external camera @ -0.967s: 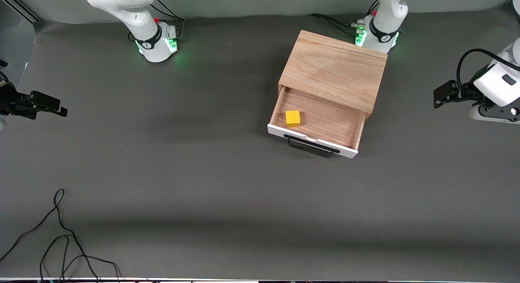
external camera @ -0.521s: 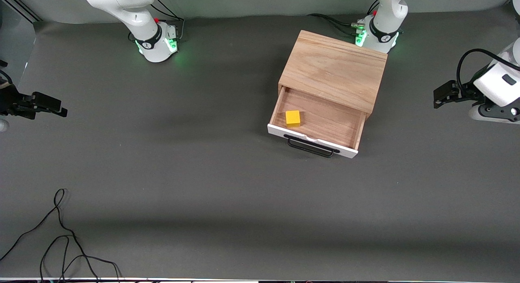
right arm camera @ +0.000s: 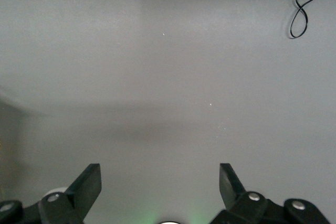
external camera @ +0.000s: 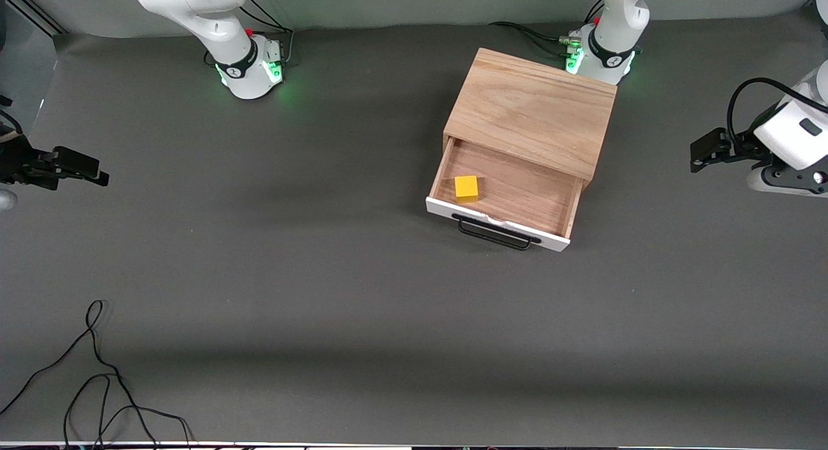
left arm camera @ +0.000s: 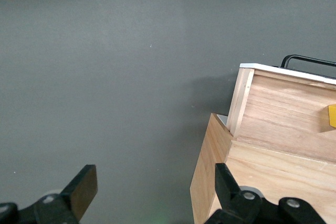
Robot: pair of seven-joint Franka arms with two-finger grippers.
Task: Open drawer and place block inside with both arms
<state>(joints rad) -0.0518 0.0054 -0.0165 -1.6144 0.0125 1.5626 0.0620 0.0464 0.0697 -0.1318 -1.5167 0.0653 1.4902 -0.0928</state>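
Note:
The drawer (external camera: pixel 511 191) stands pulled out of its light oak box (external camera: pixel 530 107), white front panel and black bar handle (external camera: pixel 495 235) facing the front camera. The yellow block (external camera: pixel 466 187) lies on the drawer's wood floor, in the corner by the front panel toward the right arm's end. My left gripper (external camera: pixel 698 154) hangs open and empty over the table at the left arm's end, apart from the box. In the left wrist view the left gripper (left arm camera: pixel 155 187) frames bare table, with the box (left arm camera: pixel 273 182), drawer (left arm camera: pixel 283 114) and block (left arm camera: pixel 332 116) beside it. My right gripper (external camera: pixel 97 172) (right arm camera: pixel 159 184) hangs open and empty over bare table at the right arm's end.
A loose black cable (external camera: pixel 97 372) (right arm camera: pixel 299 9) curls on the grey table near the front camera at the right arm's end. The two green-lit arm bases (external camera: pixel 249 68) (external camera: pixel 598 55) stand along the table's edge farthest from the front camera, the left arm's close to the box.

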